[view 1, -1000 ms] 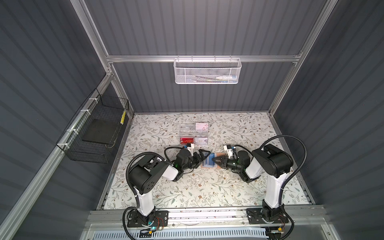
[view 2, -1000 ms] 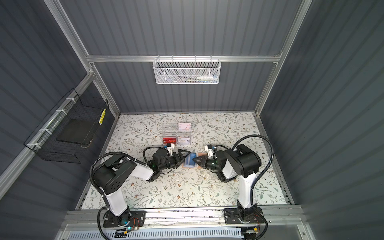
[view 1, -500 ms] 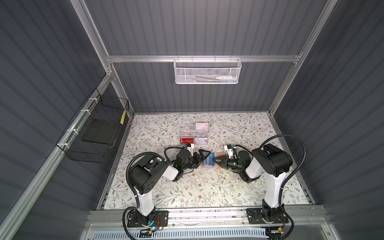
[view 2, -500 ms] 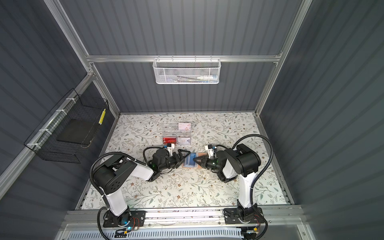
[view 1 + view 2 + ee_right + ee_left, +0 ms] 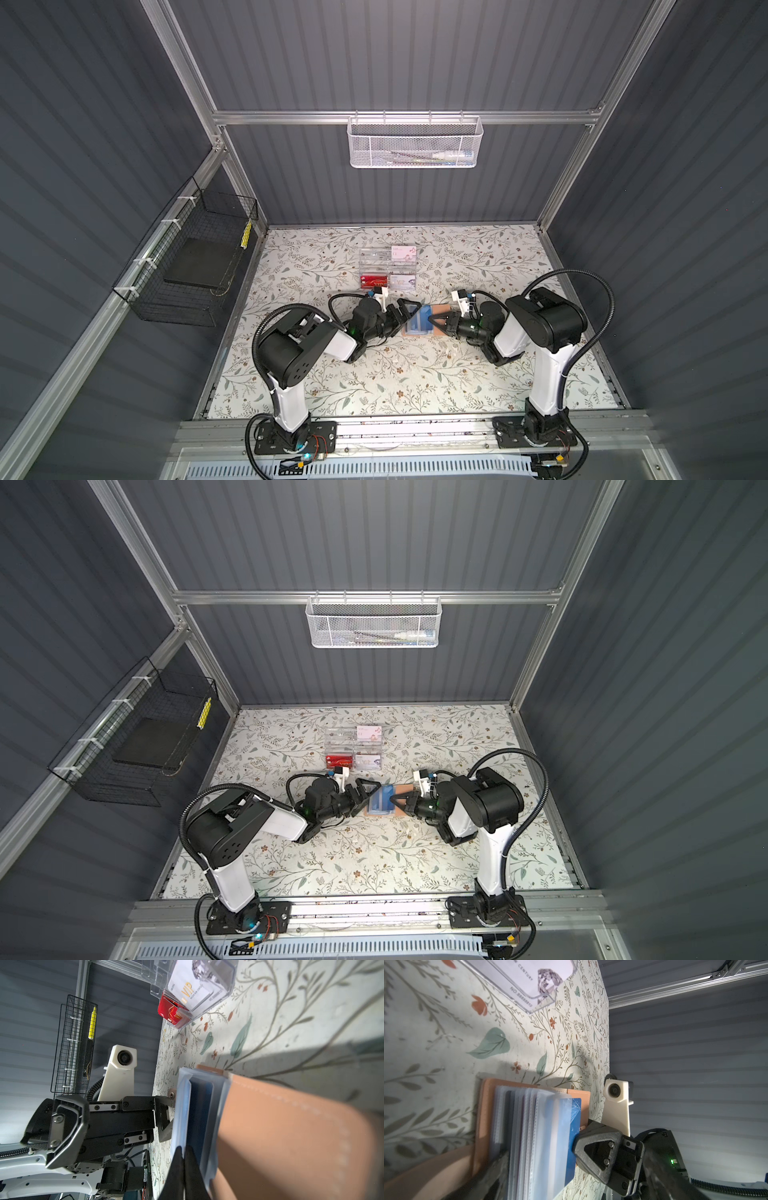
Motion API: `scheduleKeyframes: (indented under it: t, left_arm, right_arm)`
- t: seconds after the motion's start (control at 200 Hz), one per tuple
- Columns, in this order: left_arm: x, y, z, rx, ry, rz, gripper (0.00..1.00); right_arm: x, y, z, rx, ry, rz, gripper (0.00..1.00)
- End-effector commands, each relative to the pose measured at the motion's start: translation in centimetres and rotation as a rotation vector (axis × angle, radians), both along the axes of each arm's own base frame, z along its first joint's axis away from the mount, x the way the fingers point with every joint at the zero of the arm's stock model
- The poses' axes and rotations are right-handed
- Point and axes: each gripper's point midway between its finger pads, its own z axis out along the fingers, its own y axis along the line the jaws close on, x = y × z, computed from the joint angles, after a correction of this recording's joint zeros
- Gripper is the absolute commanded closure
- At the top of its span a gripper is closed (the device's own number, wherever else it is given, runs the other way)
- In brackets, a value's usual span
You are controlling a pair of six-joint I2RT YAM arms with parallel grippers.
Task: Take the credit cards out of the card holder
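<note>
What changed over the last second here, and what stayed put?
The right end effector closed its jaws onto the edge of the blue card in the card holder. The left end effector stayed wide open beside it; the holder did not move.

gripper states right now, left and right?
left gripper: open, holding nothing, beside the card holder.
right gripper: shut, apparently on the blue card edge.

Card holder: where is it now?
In both top views the card holder lies open mid-table, between the left hand and the right hand, with the clear box just behind it.
</note>
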Motion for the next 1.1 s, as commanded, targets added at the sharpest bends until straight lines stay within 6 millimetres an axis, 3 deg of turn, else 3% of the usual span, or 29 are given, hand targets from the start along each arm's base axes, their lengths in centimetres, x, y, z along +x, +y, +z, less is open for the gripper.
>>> scheduleKeyframes:
  t: [0.0,0.27,0.78,0.981,1.091]
  left_arm:
    - [-1.8,0.5,-3.8,0.075,0.109,-0.034,0.00]
    - [-1.8,0.7,-3.9,0.075,0.107,-0.032,0.00]
    - [-1.8,1.1,-3.4,0.118,0.076,-0.046,0.00]
    - [-1.3,1.0,-2.1,0.147,0.039,-0.050,0.00]
    - [-1.0,0.8,-0.9,0.169,0.012,-0.063,0.00]
  right_arm:
    - [-0.1,-0.3,0.2,0.002,-0.028,0.004,0.97]
    - [-0.1,-1.3,0.2,0.009,-0.019,-0.023,1.00]
    - [-0.1,-3.3,1.9,-0.034,-0.048,-0.091,1.00]
    - [0.4,-4.5,2.8,-0.160,-0.061,-0.153,1.00]
    - [0.6,-5.2,4.3,-0.226,-0.087,-0.175,1.00]
